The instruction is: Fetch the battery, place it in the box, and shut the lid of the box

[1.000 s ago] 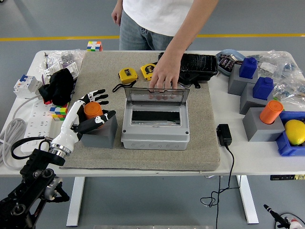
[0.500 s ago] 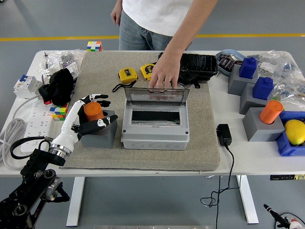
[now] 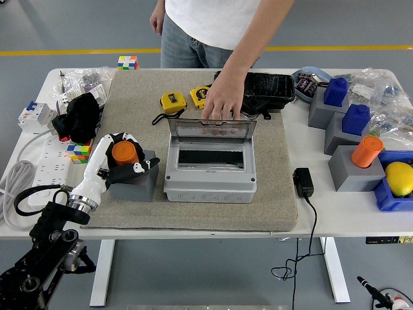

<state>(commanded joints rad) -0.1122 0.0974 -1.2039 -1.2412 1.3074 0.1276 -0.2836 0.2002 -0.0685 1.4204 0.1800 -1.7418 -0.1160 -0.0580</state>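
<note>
We saw the left hand reaching in from the lower left over the worktop, with its fingers curled around the orange battery. The battery stood upright in its grey holder, between the fingers on its far side and the thumb on its near side. If the fingers really pressed the battery or were only very close to it, we could not tell for sure.

To the right of the fingers, just beside the holder, the grey box lay on the beige mat. Its clear lid stood raised at the far side, and a person's hand rested with its fingertips on the top edge of this lid. Beyond the fingers, two yellow tape measures lay on the mat. To the left of the fingers we saw a colour cube and a black cloth.

The right hand was only just in the picture, at the bottom right corner.
</note>
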